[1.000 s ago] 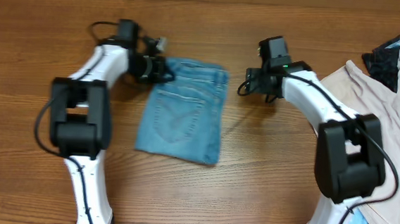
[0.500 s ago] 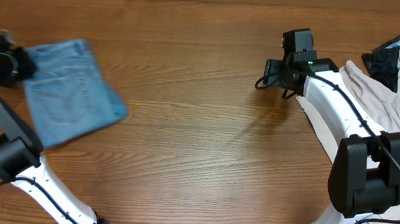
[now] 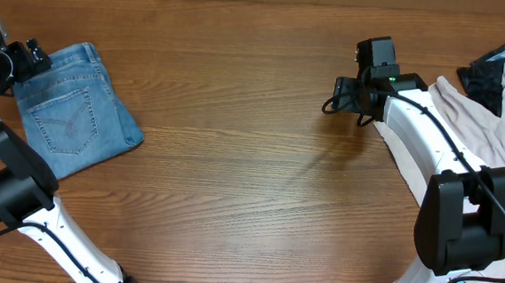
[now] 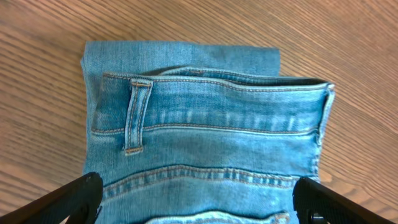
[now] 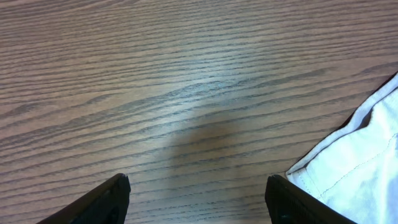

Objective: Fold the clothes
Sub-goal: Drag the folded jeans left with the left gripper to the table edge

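The clothes, a pair of light-blue jeans (image 3: 78, 111), lie folded into a compact rectangle at the table's far left, back pocket up. In the left wrist view the waistband and a belt loop (image 4: 138, 116) face me. My left gripper (image 3: 28, 58) sits at the waistband end of the folded jeans (image 4: 205, 143). It is open (image 4: 199, 205), its two fingers spread less wide than the fold, with nothing pinched between them. My right gripper (image 3: 340, 96) hangs open (image 5: 199, 199) over bare wood right of centre, holding nothing.
A heap of other garments lies at the right edge: beige cloth (image 3: 494, 132) and a dark patterned piece (image 3: 481, 79). A white fabric edge (image 5: 354, 168) shows beside the right gripper's fingers. The wooden table (image 3: 250, 177) spans the middle between the two arms.
The left arm carried the folded jeans from the table's centre to the far left, then opened and let go. The right arm shifted slightly right, then stayed still.
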`<state>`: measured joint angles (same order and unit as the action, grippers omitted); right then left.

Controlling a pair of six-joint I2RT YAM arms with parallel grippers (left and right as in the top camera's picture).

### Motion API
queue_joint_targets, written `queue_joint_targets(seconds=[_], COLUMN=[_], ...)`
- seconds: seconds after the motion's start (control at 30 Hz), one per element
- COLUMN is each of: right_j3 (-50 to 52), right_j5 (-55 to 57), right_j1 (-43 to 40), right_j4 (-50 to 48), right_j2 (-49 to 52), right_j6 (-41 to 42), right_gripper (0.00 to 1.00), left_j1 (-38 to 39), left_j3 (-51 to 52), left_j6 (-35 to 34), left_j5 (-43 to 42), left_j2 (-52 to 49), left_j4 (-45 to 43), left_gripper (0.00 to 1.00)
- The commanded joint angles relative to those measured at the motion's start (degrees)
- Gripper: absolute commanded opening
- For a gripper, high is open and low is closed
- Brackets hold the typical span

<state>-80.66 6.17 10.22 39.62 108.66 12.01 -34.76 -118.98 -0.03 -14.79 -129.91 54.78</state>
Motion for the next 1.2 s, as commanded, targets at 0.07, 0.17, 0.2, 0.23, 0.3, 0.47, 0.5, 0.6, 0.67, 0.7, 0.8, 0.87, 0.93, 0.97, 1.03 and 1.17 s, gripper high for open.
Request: queue_joint_targets(seconds=[0.07,0.17,0.2,0.23,0.3,0.47,0.5,0.6,0.67,0.7,0.8,0.87,0.93,0.97,1.03,1.17], right_j3=[-0.1,-0.1,-0.1,-0.1,-0.1,-0.1,-0.1,-0.1,-0.1,-0.1,-0.1,-0.1,-0.1,-0.1,-0.1,-0.1], right_j5=[-0.2,-0.2,-0.2,-0.3,-0.2,-0.2,-0.2,-0.2,-0.2,-0.2,-0.2,-0.2,-0.2,-0.2,-0.2,-0.2], right_j1=[0.1,0.1,0.1,0.1,0.1,0.1,0.1,0.1,0.1,0.1,0.1,0.1,0.1,0.1,0.1,0.1], right_j4=[-0.5,-0.4,-0.3,-0.1,0.3,1.4,1.8,3.3,3.8,4.1,4.7,4.8,5.0,5.1,5.6,6.6], right_j2=[-0.7,-0.7,-0.7,-0.7,-0.7,-0.7,-0.7,-0.7,-0.7,-0.7,-0.7,-0.7,-0.7,-0.7,-0.7,-0.7], right_j6=[0.4,0.4,0.4,0.4,0.4,0.4,0.4,0.4,0.4,0.4,0.4,0.4,0.4,0.4,0.4,0.4], right_gripper=[0.73,0.74,0.74,0.74,0.74,0.74,0.74,0.75,0.75,0.75,0.75,0.75,0.76,0.76,0.76,0.76], left_j1=[4.7,10.1,12.0,13.7,17.7,26.9,28.4,31.3,32.0,32.1,31.9,31.6,31.4,31.4,31.4,31.3], left_j3=[-3.5,-3.4,-3.2,-2.9,-2.4,-1.4,-1.4,-1.2,-1.1,-1.0,-0.9,-0.5,0.5,1.7,4.2,9.8], left_j6=[-0.8,-0.8,-0.8,-0.8,-0.6,-1.0,-2.3,-5.8,-6.4,-6.4,-6.4,-6.4,-6.4,-6.4,-6.4,-6.4], left_j5=[-3.0,-3.2,-3.2,-3.1,-2.2,5.7,8.0,12.1,11.7,11.3,9.8,9.8,9.1,9.1,9.2,9.2], left_j2=[2.6,2.5,2.5,2.5,2.5,2.3,2.1,1.0,0.0,-0.5,-1.9,-2.8,-3.5,-3.7,-3.7,-3.7], left_j4=[1.2,3.6,4.4,4.9,6.4,11.6,12.9,15.5,17.3,18.2,21.5,23.8,25.5,25.6,24.7,21.4], left_gripper=[1.00,1.00,1.00,1.00,1.00,1.00,1.00,1.00,1.00,1.00,1.00,1.00,1.00,1.00,1.00,1.00])
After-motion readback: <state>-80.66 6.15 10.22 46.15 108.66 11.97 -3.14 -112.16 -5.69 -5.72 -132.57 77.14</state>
